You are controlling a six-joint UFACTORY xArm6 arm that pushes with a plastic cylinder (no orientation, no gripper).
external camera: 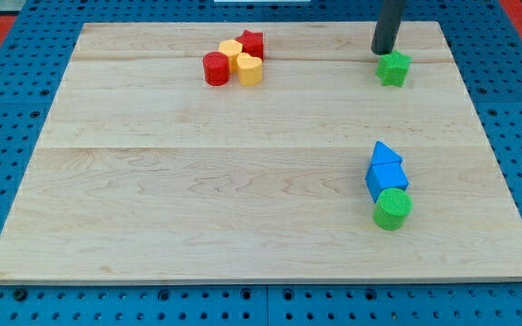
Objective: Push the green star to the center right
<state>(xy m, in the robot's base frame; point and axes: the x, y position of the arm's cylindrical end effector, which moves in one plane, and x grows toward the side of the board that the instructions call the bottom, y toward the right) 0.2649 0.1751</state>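
- Rod: dark, upright, cut off by the view's top edge; my tip point(384, 52) rests on the worktop point(243, 199) just above and left of the green star point(393, 68), touching or nearly so; the gap cannot be made out.
- Jaws: none on this arm, so neither clenched nor released applies; only the rod shows.
- Green star: upper right of the worktop, near its top edge, well in from its right edge. Compact, no long axis; which way its points face is too small to tell.
- Open room: bare wood below the star down to the blue pair, and to its right as far as the worktop's edge.
- Blue triangle point(384, 154) and blue cube point(386, 177): touching, stacked along a line toward the view's bottom, centre right. Exact shapes hard to make out.
- Green cylinder point(392, 208): touching the blue cube's lower end, partly covering it.
- Cluster, upper middle: red cylinder point(216, 69), yellow cylinder point(249, 70), yellow block point(231, 51), red star point(252, 43), all crowded together; the rear two partly hidden.
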